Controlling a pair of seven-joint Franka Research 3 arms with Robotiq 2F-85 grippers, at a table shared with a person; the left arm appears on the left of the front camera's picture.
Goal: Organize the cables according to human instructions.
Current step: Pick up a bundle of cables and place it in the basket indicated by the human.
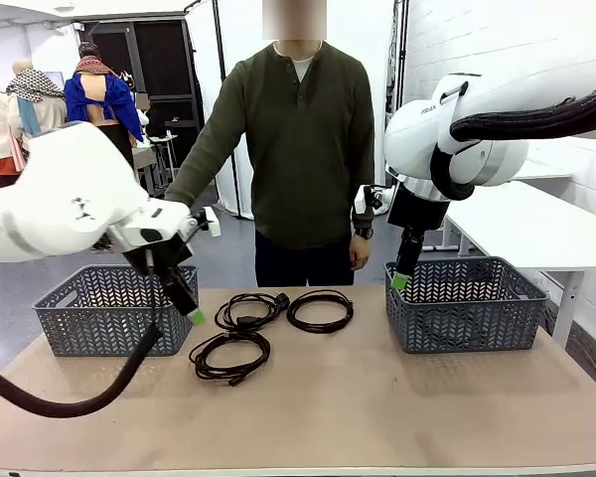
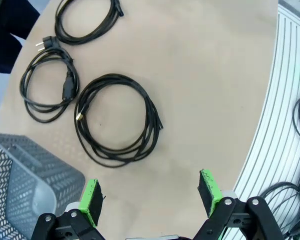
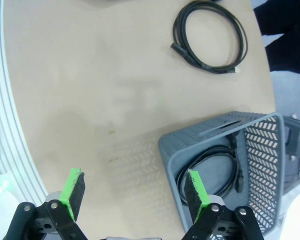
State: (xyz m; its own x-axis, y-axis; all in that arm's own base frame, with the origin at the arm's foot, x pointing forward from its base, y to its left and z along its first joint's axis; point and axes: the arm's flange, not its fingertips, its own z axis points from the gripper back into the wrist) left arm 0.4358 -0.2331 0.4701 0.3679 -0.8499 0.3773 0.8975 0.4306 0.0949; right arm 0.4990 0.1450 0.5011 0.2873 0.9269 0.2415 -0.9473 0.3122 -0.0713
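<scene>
Across the tan counter a person in a dark green top stands facing the two arms. One hand hangs loose and the other is hidden behind the left arm, so I can't tell whether any cable is being pointed out.

Three cables lie coiled on the counter between two grey baskets. The near coil is closest to the left pincer, the mains-plug coil lies just beside it, and the far coil sits towards the right basket. The left pincer hovers above the counter with its green pads spread wide and nothing between them. The right pincer hangs over the near rim of the right basket, just as wide and just as empty.

To my eye the job now is to take whichever coil the person names, and the near coil looks the likeliest. I'd wait for a clear sign first. Then I'd come down over one side of the ring, where the loops run bunched together, and straddle every strand rather than the small plug end. It would be wise to close firmly and lift high enough that the dangling loops clear the basket rim. The mains-plug coil is close enough to snag, so I'd pick the side away from it.

As for the baskets, the right one already holds the fourth cable, coiled on its floor. I can't make out anything inside the left basket through its mesh.
</scene>
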